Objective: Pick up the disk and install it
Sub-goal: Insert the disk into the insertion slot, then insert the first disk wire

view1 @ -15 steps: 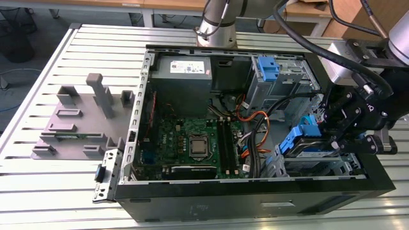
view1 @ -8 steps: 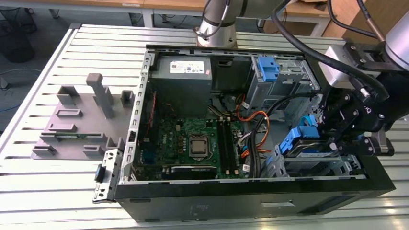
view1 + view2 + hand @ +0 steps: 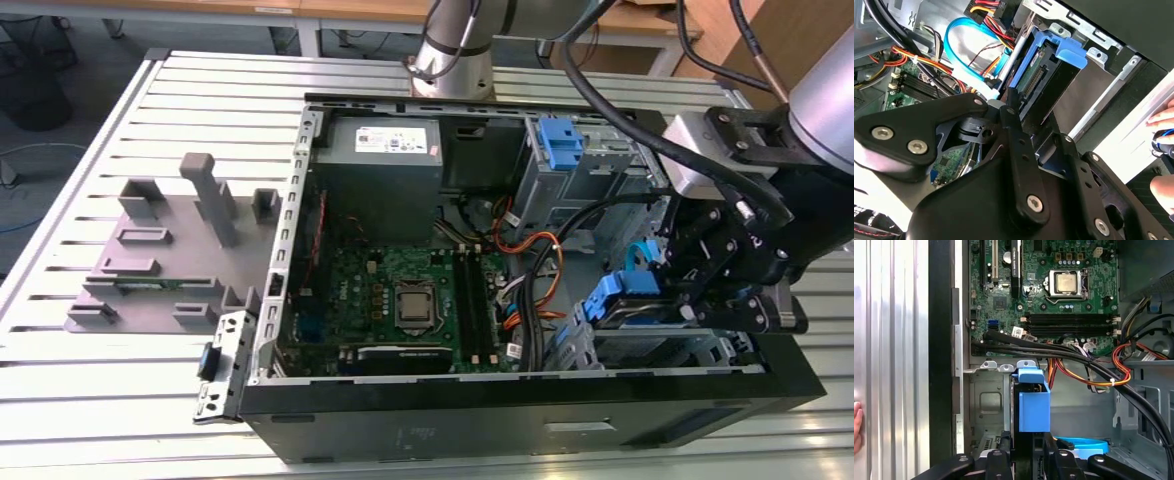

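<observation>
Hand [image 3: 1030, 466]: clamped on the disk [image 3: 1034, 405], one finger [image 3: 1002, 460] against each flat side.
Disk: stood on edge at the drive bay [image 3: 985, 401], at 4 o'clock in the open case [image 3: 534, 388] in the exterior view.
Edges: the bay's metal wall sat just beside one face.
Room: cables [image 3: 1079, 359] crossed close past the blue bracket end; the motherboard [image 3: 1064, 315] lay beyond.

Bright even light, glare whitening the slatted table [image 3: 899, 340], soft shadow inside the computer case [image 3: 534, 425].
</observation>
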Robot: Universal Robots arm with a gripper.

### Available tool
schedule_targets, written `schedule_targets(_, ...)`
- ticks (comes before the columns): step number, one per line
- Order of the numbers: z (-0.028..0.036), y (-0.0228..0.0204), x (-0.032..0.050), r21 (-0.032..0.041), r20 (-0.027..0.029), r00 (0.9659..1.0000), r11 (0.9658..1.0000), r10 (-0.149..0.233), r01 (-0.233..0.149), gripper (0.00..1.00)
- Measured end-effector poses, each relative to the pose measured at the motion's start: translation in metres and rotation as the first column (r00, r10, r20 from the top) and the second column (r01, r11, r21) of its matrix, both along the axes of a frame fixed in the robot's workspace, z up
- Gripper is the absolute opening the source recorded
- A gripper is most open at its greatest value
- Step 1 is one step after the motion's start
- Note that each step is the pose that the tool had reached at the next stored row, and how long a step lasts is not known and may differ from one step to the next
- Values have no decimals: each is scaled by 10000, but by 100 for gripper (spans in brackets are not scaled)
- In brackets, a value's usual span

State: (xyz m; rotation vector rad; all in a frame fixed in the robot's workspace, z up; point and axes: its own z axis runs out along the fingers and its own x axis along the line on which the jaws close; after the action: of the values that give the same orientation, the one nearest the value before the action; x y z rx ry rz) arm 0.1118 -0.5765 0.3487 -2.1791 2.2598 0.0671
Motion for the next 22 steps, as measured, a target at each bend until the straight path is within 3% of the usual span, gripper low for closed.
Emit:
schedule_targets(3, -3, 0, 0, 2, 1, 10000, 10000, -1, 1, 36)
schedule_targets(6, -4, 0, 0, 3, 0, 10000, 10000, 0, 0, 48)
schedule_targets(11, -12, 1, -7, 6, 2, 10000, 10000, 0, 0, 48)
schedule_targets(17, -59, 1, -28, 16, 72, 9998, 9998, 193, -193, 48)
schedule_targets(22, -61, 1, -34, 34, 75, 9997, 9997, 226, -226, 48)
